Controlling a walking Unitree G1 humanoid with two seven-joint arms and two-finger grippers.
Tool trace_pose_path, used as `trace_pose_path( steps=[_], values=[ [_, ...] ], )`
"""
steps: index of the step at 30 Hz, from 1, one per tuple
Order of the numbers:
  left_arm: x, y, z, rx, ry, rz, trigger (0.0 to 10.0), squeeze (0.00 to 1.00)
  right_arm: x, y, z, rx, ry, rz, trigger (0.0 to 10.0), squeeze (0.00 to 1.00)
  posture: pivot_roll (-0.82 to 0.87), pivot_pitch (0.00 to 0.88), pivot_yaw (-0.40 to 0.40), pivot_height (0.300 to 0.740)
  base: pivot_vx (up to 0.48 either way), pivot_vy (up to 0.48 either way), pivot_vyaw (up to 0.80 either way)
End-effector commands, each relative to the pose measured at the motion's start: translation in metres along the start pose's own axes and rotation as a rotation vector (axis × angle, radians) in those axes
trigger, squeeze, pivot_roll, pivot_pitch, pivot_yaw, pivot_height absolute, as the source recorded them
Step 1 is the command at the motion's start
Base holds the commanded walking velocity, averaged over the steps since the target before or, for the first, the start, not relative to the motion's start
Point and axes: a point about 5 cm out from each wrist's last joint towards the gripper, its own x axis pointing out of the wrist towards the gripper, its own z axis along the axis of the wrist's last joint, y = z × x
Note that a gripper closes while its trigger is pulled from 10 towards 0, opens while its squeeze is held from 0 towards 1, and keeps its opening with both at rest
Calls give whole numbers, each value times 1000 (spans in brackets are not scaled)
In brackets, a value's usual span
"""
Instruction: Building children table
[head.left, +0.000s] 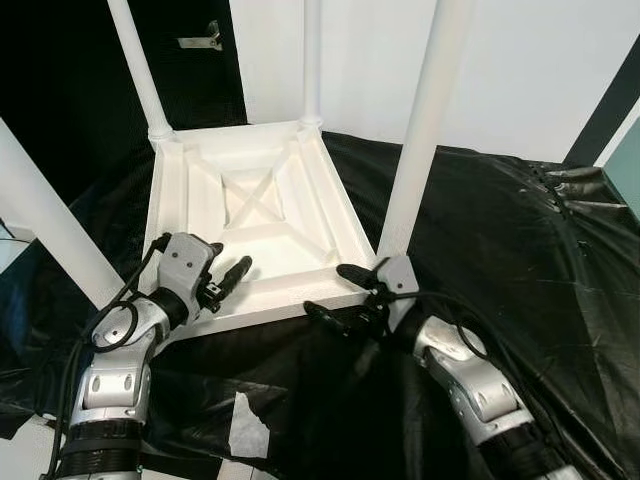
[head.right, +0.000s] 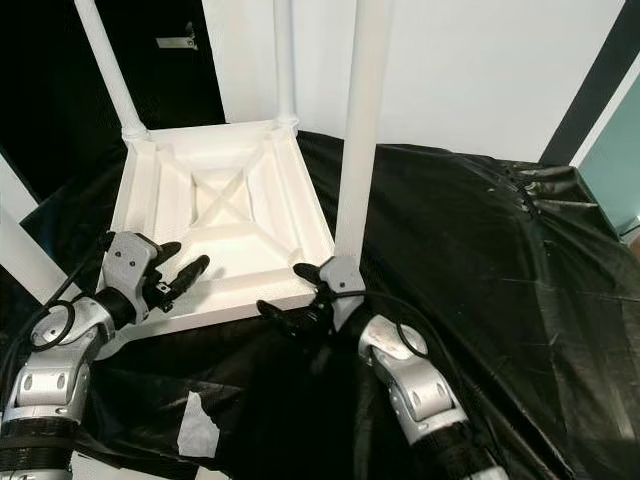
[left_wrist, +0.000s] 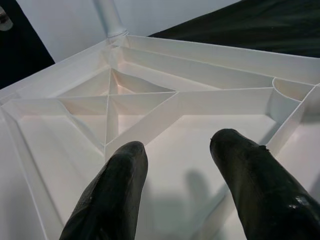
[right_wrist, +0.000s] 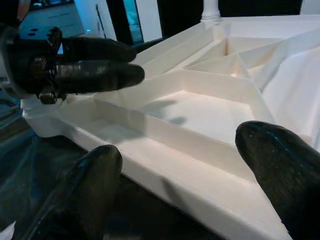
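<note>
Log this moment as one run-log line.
upside-down white plastic children's table: on black sheet, legs up | left pincer: open, near rim | right pincer: open, near-right corner

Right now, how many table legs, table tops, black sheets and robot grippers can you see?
White table legs: 4
White table top, upside down: 1
Black sheet: 1
Grippers: 2, left gripper and right gripper
Total: 8

No readable text, labels, brands or numbers found on my feeds. White table underside: plain moulded ribs, unmarked. Black sheet: unmarked. Gripper housings possibly carry small markings; resolution too poor for me to read any.
</note>
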Motion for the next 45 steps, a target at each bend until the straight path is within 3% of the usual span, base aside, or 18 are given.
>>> trace_pose_path(
  steps=[1, 5, 12, 21, 25, 34, 45],
  values=[
    [-1, 14, -1, -2, 15, 294, 10000, 0, 8, -2, 0, -7, 0, 25, 10000, 220, 77, 0, -43, 740, 0, 0, 0],
    [4, 17, 1, 0, 14, 316, 10000, 0, 31, -8, 5, -23, -9, 54, 10000, 227, 84, 0, -51, 740, 0, 0, 0],
    [7, 19, 5, 9, 7, 333, 10000, 0, 45, -24, 10, -13, -11, 25, 10000, 235, 100, 0, -65, 740, 0, 0, 0],
    [1, 22, 2, 17, 29, 347, 10000, 0, 26, -54, 9, -30, -16, -87, 10000, 208, 95, 0, -56, 740, 0, 0, 0],
    [-1, 22, -1, 18, 44, 343, 10000, 0, 21, -59, 7, -34, -20, -114, 10000, 204, 83, 0, -46, 740, 0, 0, 0],
    [-3, 28, -4, 32, 60, 331, 10000, 0, 17, -60, 7, -49, -44, -143, 10000, 141, 77, 0, -42, 740, 0, 0, 0],
    [0, 48, -6, 103, 84, 285, 10000, 0, 3, -49, 3, -93, -64, -226, 10000, 47, 64, 0, -42, 740, 0, 0, 0]
  ],
)
